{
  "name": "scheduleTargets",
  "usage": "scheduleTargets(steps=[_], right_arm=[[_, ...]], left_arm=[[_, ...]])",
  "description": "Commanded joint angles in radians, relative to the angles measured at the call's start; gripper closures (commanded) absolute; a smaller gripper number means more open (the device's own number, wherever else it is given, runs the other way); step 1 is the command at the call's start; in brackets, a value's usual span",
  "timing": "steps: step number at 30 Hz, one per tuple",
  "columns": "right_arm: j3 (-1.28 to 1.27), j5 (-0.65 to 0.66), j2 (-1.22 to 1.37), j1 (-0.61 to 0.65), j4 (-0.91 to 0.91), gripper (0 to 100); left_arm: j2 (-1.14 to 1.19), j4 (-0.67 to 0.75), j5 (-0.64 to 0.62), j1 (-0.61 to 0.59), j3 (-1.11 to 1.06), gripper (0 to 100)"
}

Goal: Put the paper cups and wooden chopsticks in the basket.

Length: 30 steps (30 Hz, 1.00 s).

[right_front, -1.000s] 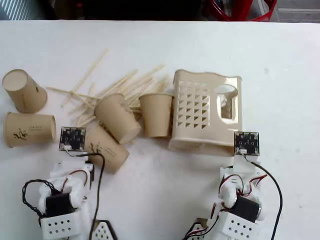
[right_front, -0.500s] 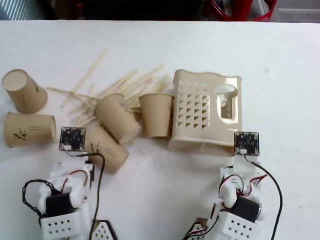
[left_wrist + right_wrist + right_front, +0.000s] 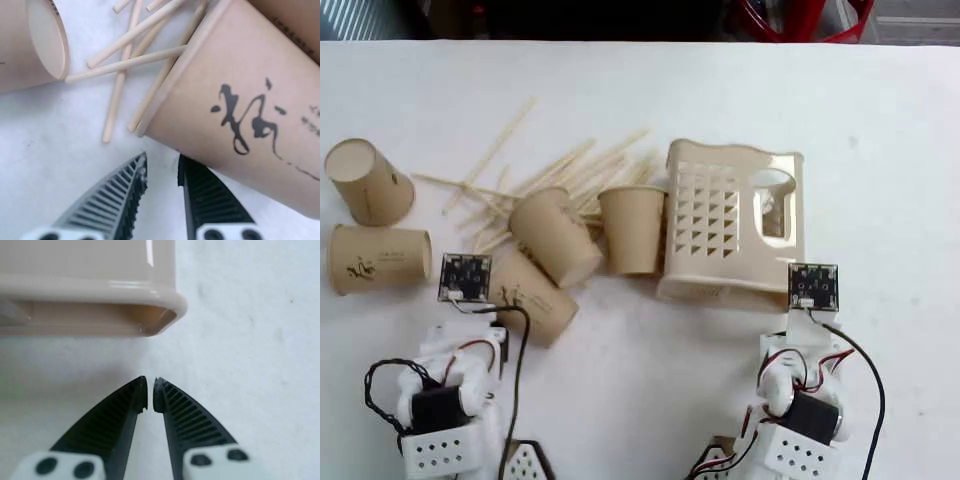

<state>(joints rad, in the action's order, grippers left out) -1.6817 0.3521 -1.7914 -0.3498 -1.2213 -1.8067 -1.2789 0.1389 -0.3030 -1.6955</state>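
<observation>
A white, evenly lit surface (image 3: 880, 150) runs back to a straight far edge. Beyond the edge lies a dark strip (image 3: 570, 18), with a red curved object (image 3: 800, 20) near one corner and a pale ribbed panel (image 3: 360, 18) at the other.

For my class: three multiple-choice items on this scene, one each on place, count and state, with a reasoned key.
1. Where are the wooden chopsticks relative to the basket? A inside it; B on the table beside it; C on top of it.
2. How many paper cups? A three; B five; C seven.
3. The right gripper is: A shut, empty; B shut on a cup; C wide open.
Key: B, scattered on the table; B, five in the high view; A, tips nearly touching, nothing between.
</observation>
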Motion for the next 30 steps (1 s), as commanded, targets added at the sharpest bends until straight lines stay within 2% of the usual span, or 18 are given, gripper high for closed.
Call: scheduleTargets(steps=[1, 19, 23, 25, 28, 30], right_arm=[[-0.009, -0.006, -0.01, -0.01, 0.01, 96.3], [-0.009, -0.014, -0.01, -0.002, -0.021, 96.1], [-0.002, -0.002, -0.012, 0.048, 0.033, 96.0], [0.034, 0.071, -0.012, 0.03, 0.088, 96.0], [0.13, 0.252, -0.01, -0.03, 0.134, 96.0], [0.195, 0.25, -0.01, -0.031, 0.136, 96.0]], left_arm=[[-0.005, -0.003, -0.006, -0.008, 0.002, 88], [-0.005, -0.003, -0.006, -0.008, 0.002, 88], [-0.005, -0.003, -0.006, -0.008, 0.002, 88], [-0.005, -0.003, -0.006, -0.008, 0.002, 88], [-0.005, -0.003, -0.006, -0.008, 0.002, 88], [-0.005, -0.003, -0.006, -0.008, 0.002, 88]])
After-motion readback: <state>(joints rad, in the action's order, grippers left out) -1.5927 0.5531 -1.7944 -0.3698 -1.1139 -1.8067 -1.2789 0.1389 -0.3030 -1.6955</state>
